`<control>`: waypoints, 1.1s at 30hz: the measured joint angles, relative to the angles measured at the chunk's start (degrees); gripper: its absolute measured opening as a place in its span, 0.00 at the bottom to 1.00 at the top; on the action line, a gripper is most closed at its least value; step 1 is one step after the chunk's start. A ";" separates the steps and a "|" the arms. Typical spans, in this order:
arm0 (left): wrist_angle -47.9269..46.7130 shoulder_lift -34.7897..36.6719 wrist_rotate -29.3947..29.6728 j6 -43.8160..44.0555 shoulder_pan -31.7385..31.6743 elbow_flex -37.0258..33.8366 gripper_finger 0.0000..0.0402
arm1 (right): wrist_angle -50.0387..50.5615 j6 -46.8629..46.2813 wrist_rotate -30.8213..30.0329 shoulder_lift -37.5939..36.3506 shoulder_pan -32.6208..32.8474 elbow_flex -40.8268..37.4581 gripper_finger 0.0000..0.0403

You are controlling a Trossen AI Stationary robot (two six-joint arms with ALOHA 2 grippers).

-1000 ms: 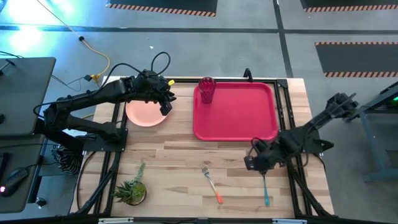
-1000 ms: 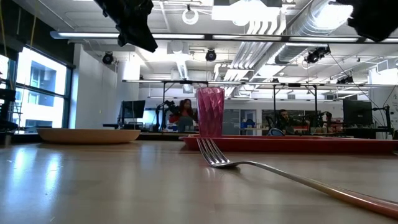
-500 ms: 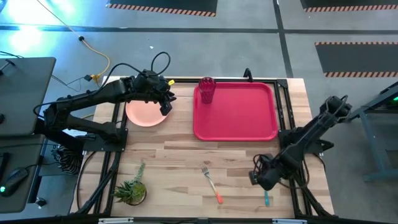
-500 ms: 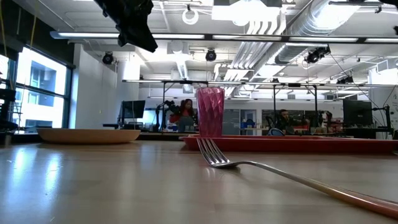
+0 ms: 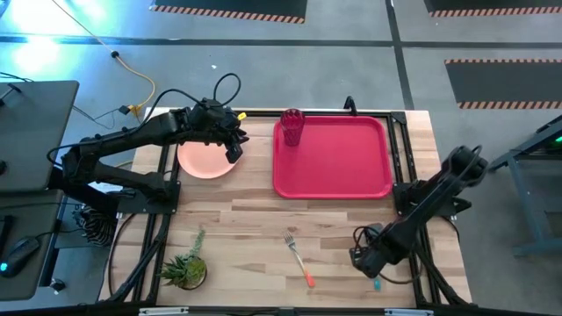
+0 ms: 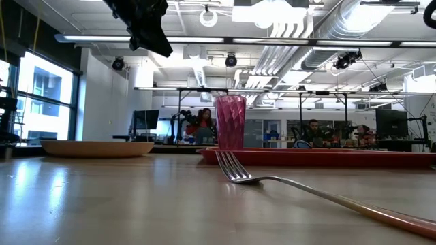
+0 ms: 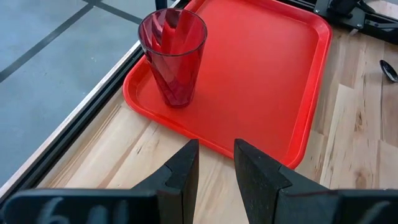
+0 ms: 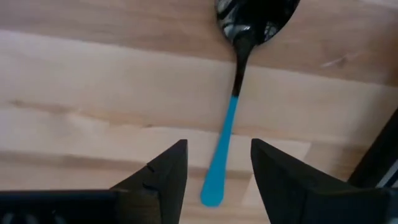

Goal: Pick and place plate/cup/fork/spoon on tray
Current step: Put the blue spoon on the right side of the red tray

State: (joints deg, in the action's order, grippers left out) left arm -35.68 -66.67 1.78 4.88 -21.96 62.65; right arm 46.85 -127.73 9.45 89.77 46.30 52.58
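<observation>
Near the front right corner of the bench (image 5: 263,219), well away from the tray (image 5: 332,158), your right hand (image 5: 362,260) hangs over the spoon (image 8: 231,106) with its fingers spread, and the teal handle lies between them on the wood. I think the risk is a bad pinch: the handle is thin and flat on the bench, so if you come down too high the fingers may close on nothing, and if you press too hard the spoon may slide or spin away toward the bench edge, which is close. The handle also sits a little nearer one finger, so please centre it first.

Your left hand (image 7: 214,174) waits above the plate (image 5: 206,160), just beside the tray's left rim, holding nothing, fingers only a little apart. The cup (image 5: 292,126) already stands in the tray's back left corner. The fork (image 5: 299,257) lies on the bench between the spoon and a small plant (image 5: 186,267). I see nothing between the spoon and the tray.
</observation>
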 joint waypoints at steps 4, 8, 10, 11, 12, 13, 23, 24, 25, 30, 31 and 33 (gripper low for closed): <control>0.00 0.00 0.00 -0.02 0.00 0.00 0.22 | 0.73 0.09 -0.64 1.92 0.00 0.00 0.41; 0.01 0.00 0.00 -0.02 0.00 0.00 0.22 | 0.77 0.16 -2.72 3.55 0.00 0.00 0.38; 0.00 0.00 -0.01 -0.02 0.00 0.00 0.22 | 0.92 0.18 -2.93 4.23 0.00 0.00 0.37; 0.00 0.00 0.00 -0.02 -0.02 0.00 0.22 | 0.89 0.18 -2.96 4.56 0.01 -0.04 0.37; 0.00 0.00 0.00 -0.02 0.00 0.00 0.22 | 0.59 0.18 -2.99 4.69 0.02 -0.32 0.37; 0.00 0.00 -0.01 -0.02 -0.02 0.00 0.22 | 0.27 0.14 -3.00 4.73 0.02 -0.78 0.37; 0.02 0.00 0.00 -0.02 -0.02 0.00 0.22 | -6.82 0.03 -3.17 4.29 0.00 -6.34 0.37; 0.00 0.00 0.00 -0.02 0.00 0.00 0.22 | -6.85 0.03 -3.13 4.29 -0.02 -6.42 0.37; 0.02 0.00 -0.01 -0.01 -0.01 0.00 0.22 | -6.77 0.03 -3.13 4.31 -0.02 -6.43 0.37; 0.01 0.00 0.00 0.00 -0.01 0.00 0.22 | -6.79 0.02 -2.85 4.36 -0.02 -6.47 0.37; 0.00 0.00 0.00 0.00 -0.01 0.00 0.22 | -6.80 0.01 -2.80 4.38 -0.02 -6.47 0.36; 0.00 0.00 0.00 -0.02 0.00 0.00 0.22 | -6.87 0.01 -2.80 4.40 -0.04 -6.49 0.33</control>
State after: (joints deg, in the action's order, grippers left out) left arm -35.68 -66.67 1.78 4.86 -21.96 62.65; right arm 39.99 -127.72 6.66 94.17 46.26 46.09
